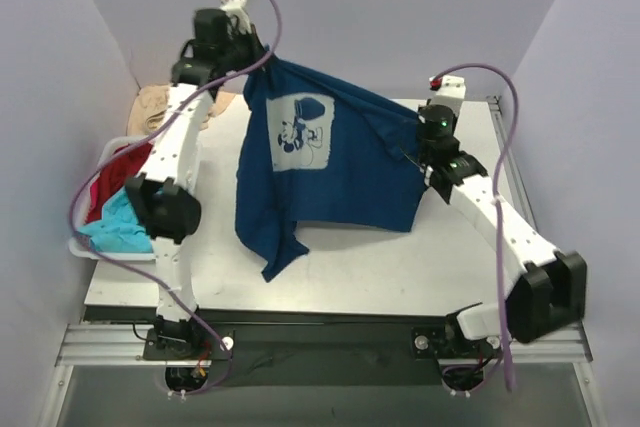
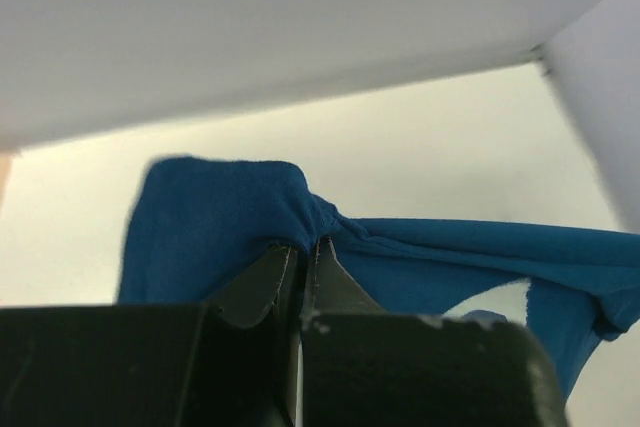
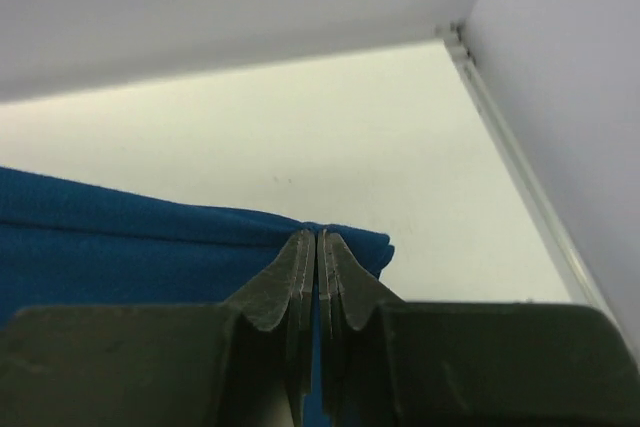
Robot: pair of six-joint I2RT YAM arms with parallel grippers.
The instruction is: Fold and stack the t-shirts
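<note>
While hanging in the air, navy shirt point(image 1: 330, 162): stretched between 2 grippers, lower end draping onto table point(image 1: 400, 267).
Left gripper point(image 2: 305, 247): pinching shirt corner, 11 o'clock.
Right gripper point(image 3: 317, 239): pinching shirt edge, 3 o'clock.
Red shirt point(image 1: 112, 172), turquoise shirt point(image 1: 112, 219): heaped in bin point(image 1: 82, 247), 9 o'clock.

hung t-shirt point(image 1: 320, 172) spans left gripper point(image 1: 258, 62) near far-left corner to right gripper point(image 1: 413, 147) near right edge, tail on table point(image 1: 400, 267) centre. basket point(image 1: 84, 247) at left edge holds other t-shirts point(image 1: 112, 215); cloth point(image 1: 165, 102) behind it.
</note>
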